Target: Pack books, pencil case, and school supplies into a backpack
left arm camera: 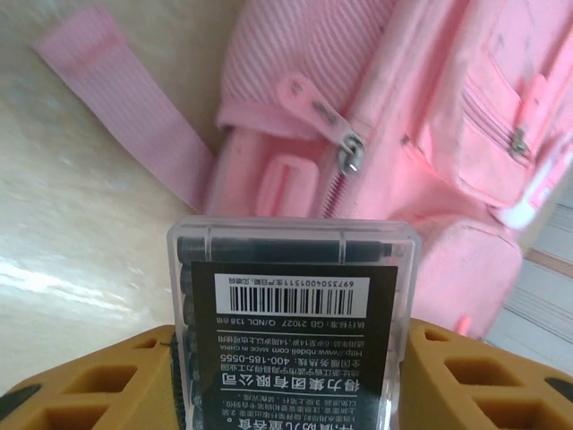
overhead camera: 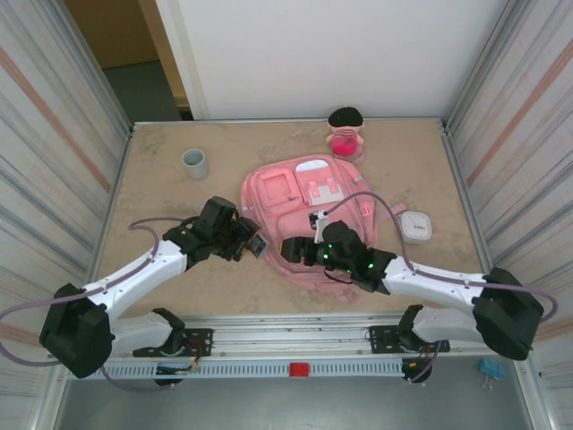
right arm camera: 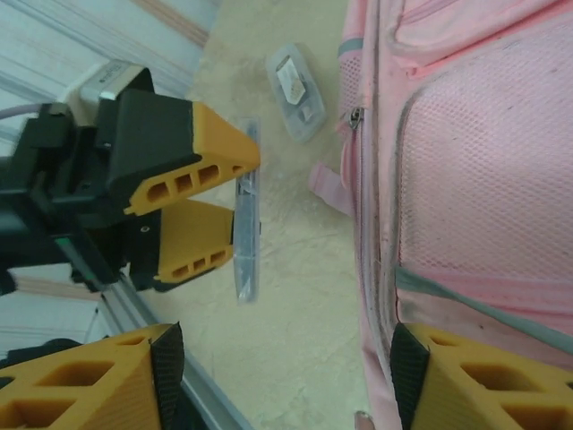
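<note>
While the left end effector (left arm camera: 291, 363) pinches a clear plastic box (left arm camera: 291, 296) of dark refills by its narrow sides, the step in hand looks like bringing a small school supply to the backpack (overhead camera: 309, 202). That pink backpack lies flat mid-bench (overhead camera: 152, 179), front pockets upward. The box hangs just beside its edge at about 8 o'clock, not touching the fabric. The right end effector (right arm camera: 286, 376) is spread, pinching nothing, with the bag's side close against one pad. Seen from the left wrist, the zip pull (left arm camera: 349, 159) appears to sit on a closed run of teeth. My judgement is that the next move calls for a pocket to be unzipped or held apart before the box can slide in. A loose strap (left arm camera: 134, 98) lies near the box's path and could snag. A small clear packet (right arm camera: 295, 90) rests beside the bag. Well apart are a grey cup (overhead camera: 195, 163) at 10 o'clock, a plush doll (overhead camera: 346, 133) at 12 and a white case (overhead camera: 415, 226) at 3
</note>
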Robot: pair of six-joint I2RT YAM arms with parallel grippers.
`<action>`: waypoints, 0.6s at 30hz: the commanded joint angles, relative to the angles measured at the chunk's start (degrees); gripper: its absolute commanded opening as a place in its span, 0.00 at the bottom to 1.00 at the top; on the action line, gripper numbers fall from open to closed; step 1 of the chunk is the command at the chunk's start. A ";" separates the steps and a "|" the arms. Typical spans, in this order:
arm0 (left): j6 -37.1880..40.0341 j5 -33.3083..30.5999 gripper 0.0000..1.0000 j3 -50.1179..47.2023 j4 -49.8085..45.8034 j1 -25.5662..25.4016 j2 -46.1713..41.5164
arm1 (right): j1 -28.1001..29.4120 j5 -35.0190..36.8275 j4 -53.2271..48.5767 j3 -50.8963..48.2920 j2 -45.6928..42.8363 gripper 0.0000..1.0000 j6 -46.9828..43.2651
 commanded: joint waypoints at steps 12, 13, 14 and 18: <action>-8.98 4.38 0.44 -0.98 11.78 -3.30 2.43 | 1.67 2.38 8.17 5.62 8.58 0.47 -1.65; -9.24 4.41 0.44 -0.97 12.28 -3.46 2.53 | 1.66 2.78 7.76 5.86 8.72 0.45 -1.50; -9.40 4.41 0.44 -0.98 12.83 -3.56 2.71 | 1.66 3.15 7.47 6.04 8.73 0.43 -1.45; -9.99 4.85 0.44 -0.76 14.28 -4.19 3.32 | 1.66 4.78 7.26 5.83 8.09 0.36 -1.39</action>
